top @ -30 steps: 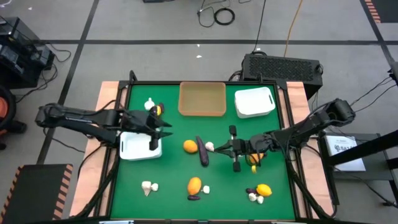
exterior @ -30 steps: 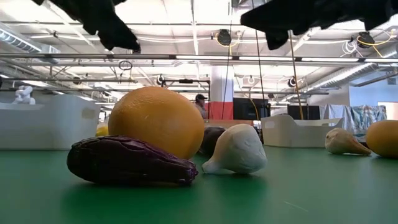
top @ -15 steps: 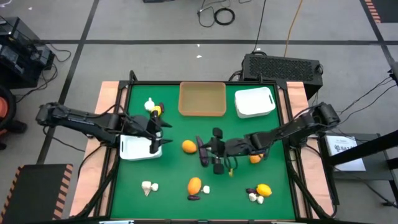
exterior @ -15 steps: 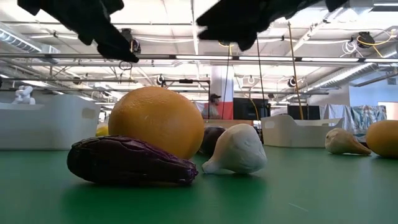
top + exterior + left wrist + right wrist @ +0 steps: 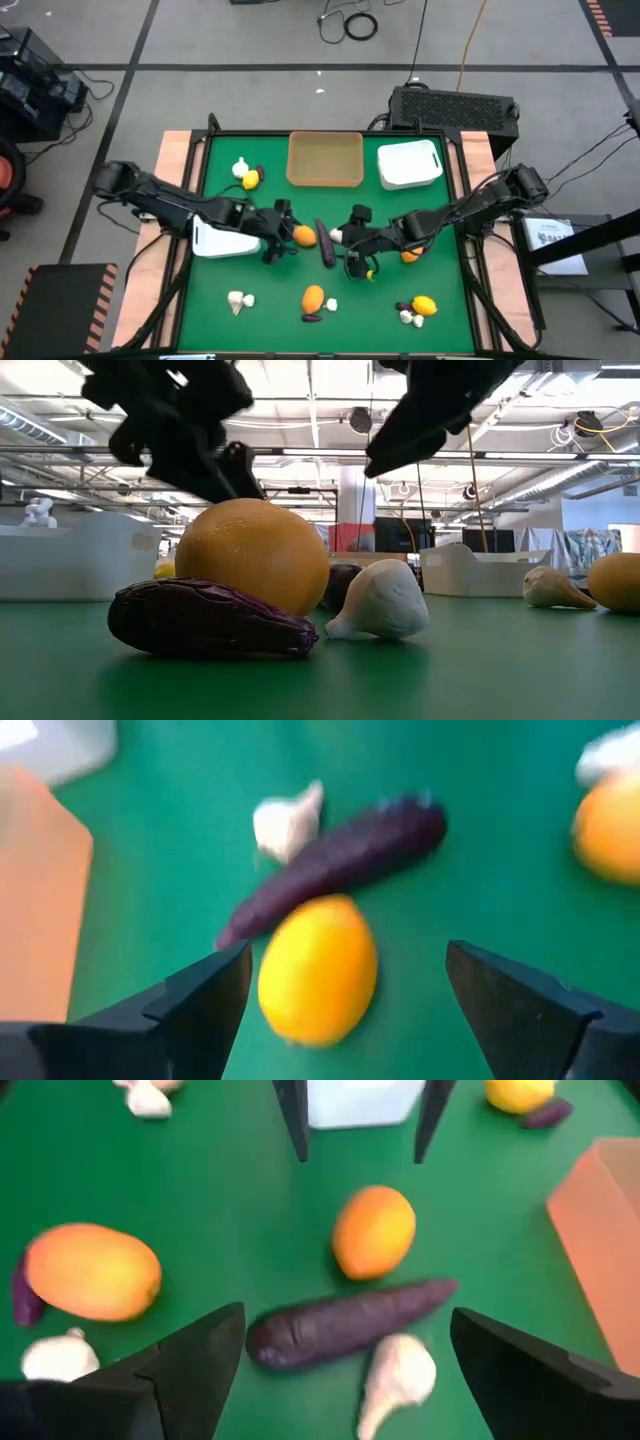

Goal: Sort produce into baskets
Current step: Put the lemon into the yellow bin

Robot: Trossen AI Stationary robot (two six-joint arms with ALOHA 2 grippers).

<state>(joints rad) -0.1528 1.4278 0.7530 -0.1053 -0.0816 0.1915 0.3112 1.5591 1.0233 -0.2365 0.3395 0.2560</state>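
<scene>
A: Left claw?
B: Jaws spread wide, holding nothing. An orange sits just off its tips at 3 o'clock; the claw's arm crosses a white basket.
A: Right claw?
B: Also wide open, empty. At its 9 o'clock lie a garlic bulb and a purple eggplant, the two touching.
A: The rest?
B: Tan basket at the table's 12 o'clock, second white basket at 1. More produce loose along the 6 o'clock edge.
</scene>
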